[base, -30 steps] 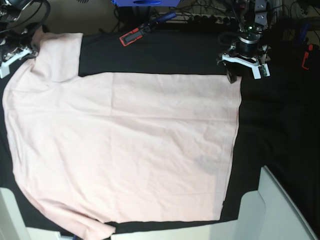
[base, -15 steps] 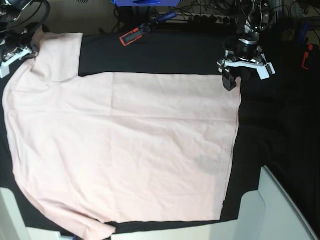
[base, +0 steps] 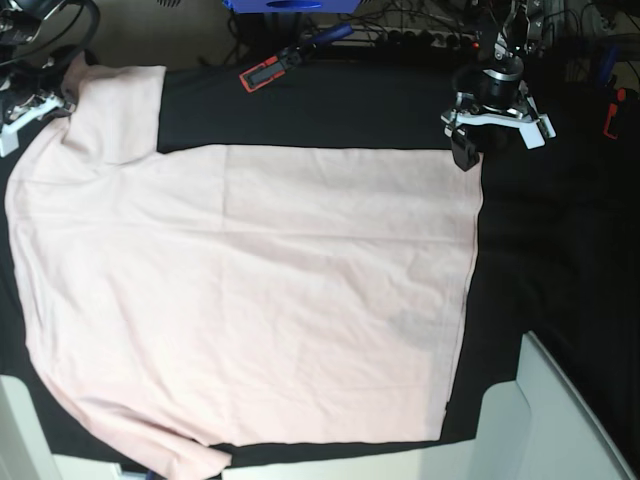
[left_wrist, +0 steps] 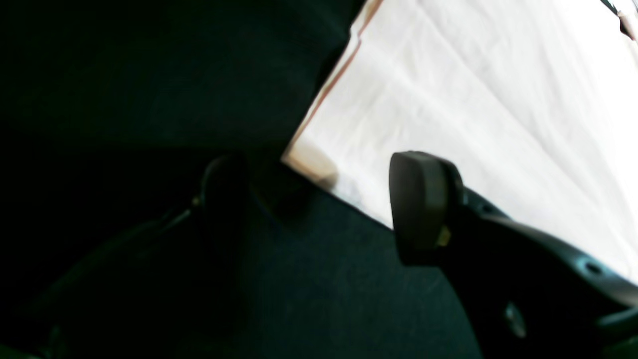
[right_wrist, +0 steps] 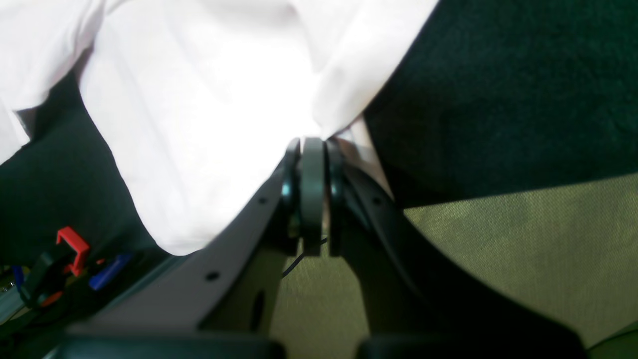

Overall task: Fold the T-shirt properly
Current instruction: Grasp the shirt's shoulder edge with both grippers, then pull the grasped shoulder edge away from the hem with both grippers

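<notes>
Left end effector [base: 478,140] spread over T-shirt [base: 250,300] hem corner at table's far edge, right end effector [right_wrist: 313,149] clamped on sleeve; could snag black table cloth [base: 560,250].

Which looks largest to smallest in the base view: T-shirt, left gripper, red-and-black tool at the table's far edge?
1. T-shirt, by far the largest.
2. left gripper, with its white bracket.
3. red-and-black tool.
The last two look close; distance from the camera makes that ranking unsure.
</notes>
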Controlling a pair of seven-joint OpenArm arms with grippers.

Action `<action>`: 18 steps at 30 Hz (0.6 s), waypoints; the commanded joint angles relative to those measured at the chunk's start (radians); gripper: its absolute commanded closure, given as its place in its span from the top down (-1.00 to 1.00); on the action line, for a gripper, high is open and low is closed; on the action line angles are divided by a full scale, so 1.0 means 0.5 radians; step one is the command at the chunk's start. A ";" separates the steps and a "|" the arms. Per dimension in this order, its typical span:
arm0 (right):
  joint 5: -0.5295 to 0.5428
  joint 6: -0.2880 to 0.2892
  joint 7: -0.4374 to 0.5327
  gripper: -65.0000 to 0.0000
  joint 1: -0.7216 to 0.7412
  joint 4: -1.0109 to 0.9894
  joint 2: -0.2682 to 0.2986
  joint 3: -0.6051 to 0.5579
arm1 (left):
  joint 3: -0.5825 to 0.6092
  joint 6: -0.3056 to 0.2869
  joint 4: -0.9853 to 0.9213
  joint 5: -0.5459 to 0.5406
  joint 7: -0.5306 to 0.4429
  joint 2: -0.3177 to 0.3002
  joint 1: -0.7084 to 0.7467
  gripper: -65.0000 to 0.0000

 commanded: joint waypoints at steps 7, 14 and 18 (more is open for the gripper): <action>0.026 0.006 0.018 -0.99 0.002 0.023 0.027 0.001 | 0.000 -0.013 -0.144 -0.004 -0.032 -0.012 -0.112 0.36; 0.026 0.006 0.018 -0.99 -0.001 0.023 0.024 0.001 | 0.003 -0.013 -0.168 -0.004 -0.032 -0.009 -0.127 0.36; 0.026 0.006 0.018 -0.99 -0.001 0.023 0.024 0.001 | 0.153 -0.013 -0.156 -0.004 -0.032 -0.015 -0.134 0.36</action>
